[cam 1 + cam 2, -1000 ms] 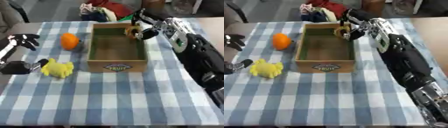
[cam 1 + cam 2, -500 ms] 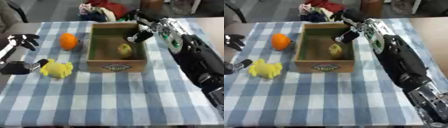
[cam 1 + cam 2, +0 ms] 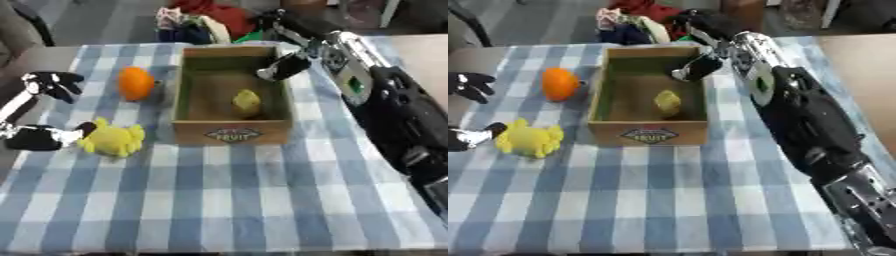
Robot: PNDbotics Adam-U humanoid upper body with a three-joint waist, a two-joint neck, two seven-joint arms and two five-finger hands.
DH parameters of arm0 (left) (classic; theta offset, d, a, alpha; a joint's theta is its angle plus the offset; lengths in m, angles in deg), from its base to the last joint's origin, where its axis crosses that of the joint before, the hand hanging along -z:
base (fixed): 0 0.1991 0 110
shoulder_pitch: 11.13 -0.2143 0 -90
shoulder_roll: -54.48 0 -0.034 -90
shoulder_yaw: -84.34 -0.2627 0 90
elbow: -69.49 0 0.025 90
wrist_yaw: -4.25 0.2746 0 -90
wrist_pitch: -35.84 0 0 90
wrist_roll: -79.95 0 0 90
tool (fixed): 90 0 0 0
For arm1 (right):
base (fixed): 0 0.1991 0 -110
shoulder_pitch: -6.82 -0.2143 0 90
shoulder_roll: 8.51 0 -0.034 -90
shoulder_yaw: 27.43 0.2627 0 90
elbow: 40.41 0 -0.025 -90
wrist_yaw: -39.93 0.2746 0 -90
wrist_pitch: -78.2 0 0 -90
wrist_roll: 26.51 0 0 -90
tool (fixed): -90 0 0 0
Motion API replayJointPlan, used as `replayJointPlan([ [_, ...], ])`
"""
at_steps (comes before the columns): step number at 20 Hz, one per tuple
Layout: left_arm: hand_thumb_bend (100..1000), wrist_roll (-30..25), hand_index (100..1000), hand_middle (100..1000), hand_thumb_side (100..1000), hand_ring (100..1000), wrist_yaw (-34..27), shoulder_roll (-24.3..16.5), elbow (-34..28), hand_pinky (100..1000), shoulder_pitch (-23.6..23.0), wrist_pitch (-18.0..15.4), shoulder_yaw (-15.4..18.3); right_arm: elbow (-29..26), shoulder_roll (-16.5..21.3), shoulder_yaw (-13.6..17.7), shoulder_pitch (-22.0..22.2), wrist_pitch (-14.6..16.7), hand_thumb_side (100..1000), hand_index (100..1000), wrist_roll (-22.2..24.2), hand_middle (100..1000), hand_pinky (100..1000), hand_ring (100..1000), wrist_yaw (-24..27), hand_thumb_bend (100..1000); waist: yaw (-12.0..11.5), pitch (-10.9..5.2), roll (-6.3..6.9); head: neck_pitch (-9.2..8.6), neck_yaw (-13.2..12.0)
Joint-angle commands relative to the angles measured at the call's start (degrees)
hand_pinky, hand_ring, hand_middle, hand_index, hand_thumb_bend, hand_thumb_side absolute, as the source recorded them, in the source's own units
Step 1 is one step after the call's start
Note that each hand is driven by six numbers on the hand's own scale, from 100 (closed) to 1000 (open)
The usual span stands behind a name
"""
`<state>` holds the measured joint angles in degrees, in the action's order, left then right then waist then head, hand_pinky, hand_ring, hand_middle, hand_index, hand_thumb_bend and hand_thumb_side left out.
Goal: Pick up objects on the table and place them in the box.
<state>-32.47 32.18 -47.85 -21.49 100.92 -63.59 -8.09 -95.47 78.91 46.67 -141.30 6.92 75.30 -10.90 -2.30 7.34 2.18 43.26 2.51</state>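
Hovering right robot hand (image 3: 284,66) over box (image 3: 232,133), fingers relaxed, empty | yellow fruit (image 3: 247,102) inside | next: orange (image 3: 136,83), yellow plush (image 3: 114,140) on table (image 3: 236,200) | left robot hand (image 3: 54,83) open, idle

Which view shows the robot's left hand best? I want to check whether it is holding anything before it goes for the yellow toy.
The left eye view: the left hand shows whole there, by the table's left edge, fingers open and holding nothing. The right eye view cuts it off at the picture's left border.

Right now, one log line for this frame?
right hand: open, over box | in box: yellow fruit | on table: orange, yellow toy | left hand: idle
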Motion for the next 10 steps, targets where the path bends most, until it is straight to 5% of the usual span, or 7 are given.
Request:
replayJointPlan([
  [1, 515, -2.67, 884, 698, 265, 683, 3.04, -3.74, 1.03, 766, 1.66, -1.06, -1.28, -1.48, 1.49, 0.36, -0.93, -0.21, 382, 946, 0.15, 755, 817, 797, 0.95, 375, 0.15, -1.12, 0.23, -0.37, -0.3],
  [10, 543, -7.71, 908, 770, 228, 765, 10.91, -5.18, 9.2, 810, 7.05, -5.94, -7.06, -2.73, 2.12, 0.53, -0.65, -0.73, 383, 945, 0.09, 750, 815, 794, 2.89, 367, 1.13, -1.48, 0.41, -0.25, -0.95],
])
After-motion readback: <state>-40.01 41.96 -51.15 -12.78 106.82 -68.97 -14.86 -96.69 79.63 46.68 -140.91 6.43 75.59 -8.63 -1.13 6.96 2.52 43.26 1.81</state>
